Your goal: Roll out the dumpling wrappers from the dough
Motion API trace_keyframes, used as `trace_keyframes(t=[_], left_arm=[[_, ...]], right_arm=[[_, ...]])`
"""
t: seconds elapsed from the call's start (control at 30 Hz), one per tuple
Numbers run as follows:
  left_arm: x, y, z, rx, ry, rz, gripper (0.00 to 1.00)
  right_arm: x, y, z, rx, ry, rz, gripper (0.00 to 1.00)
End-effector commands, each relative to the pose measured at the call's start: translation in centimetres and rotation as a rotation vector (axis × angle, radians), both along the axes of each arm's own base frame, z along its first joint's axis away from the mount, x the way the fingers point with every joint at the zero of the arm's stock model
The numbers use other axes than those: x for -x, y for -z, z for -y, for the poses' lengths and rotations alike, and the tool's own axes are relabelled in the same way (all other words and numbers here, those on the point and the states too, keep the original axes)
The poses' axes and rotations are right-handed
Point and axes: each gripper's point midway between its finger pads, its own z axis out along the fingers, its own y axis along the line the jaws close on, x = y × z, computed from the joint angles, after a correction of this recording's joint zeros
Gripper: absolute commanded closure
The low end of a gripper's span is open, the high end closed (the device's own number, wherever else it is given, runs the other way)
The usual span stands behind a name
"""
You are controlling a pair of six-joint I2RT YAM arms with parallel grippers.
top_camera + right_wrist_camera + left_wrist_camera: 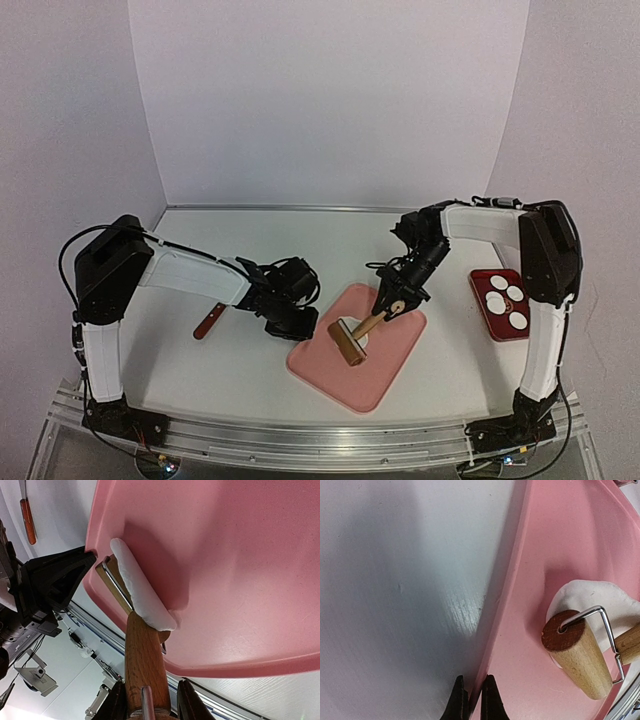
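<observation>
One dough (585,597) piece, white, pressed to a thick sheet, lies on the pink board (545,540) under the wooden roller (580,655). It looks soft, light and easily torn, so it is best worked through the roller or lifted gently at its edge. The right gripper (150,700) is clamped on the roller's handle, and the left gripper (473,700) has its fingers nearly together, apparently pinching the board's rim. The dumpling wrappers (515,293) sit in a red tray (477,290), well apart.

Table (300,240) carries pink board (385,372), red tray (482,276) (and red-handled tool (209,322)).

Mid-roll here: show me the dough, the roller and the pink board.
dough (595,595), left wrist view, bare top above the drum.
roller (580,660), left wrist view, side of the wooden drum.
pink board (560,540), left wrist view, bare surface.
</observation>
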Motion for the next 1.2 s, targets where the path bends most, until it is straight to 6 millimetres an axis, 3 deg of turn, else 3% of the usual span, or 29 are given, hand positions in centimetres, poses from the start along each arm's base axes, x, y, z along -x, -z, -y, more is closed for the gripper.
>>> trace_keyframes(t=[0.0, 0.33, 0.57, 0.73, 0.97, 1.17], left_arm=[[0.5, 3.7, -5.2, -0.189, -0.102, -0.057, 1.0], [0.6, 3.7, -5.3, -0.188, -0.103, -0.057, 1.0], [0.6, 3.5, -5.4, -0.185, -0.106, -0.054, 1.0], [0.8, 3.6, -5.7, -0.19, -0.116, -0.059, 1.0], [1.1, 3.6, -6.3, -0.208, -0.145, -0.077, 1.0], [3.5, 3.0, -5.2, -0.19, -0.116, -0.112, 1.0]], right_arm=[[1.9, 9.3, 8.4, 0.602, -0.102, 0.014, 1.0], [2.1, 9.3, 8.1, 0.613, -0.11, 0.025, 1.0], [2.3, 7.7, 7.2, 0.565, -0.102, 0.045, 1.0], [3.9, 4.3, 5.5, 0.426, -0.133, 0.056, 1.0], [6.9, -2.6, 3.4, 0.187, -0.162, 0.06, 1.0], [5.2, -8.4, 0.9, 0.043, -0.09, 0.155, 1.0]])
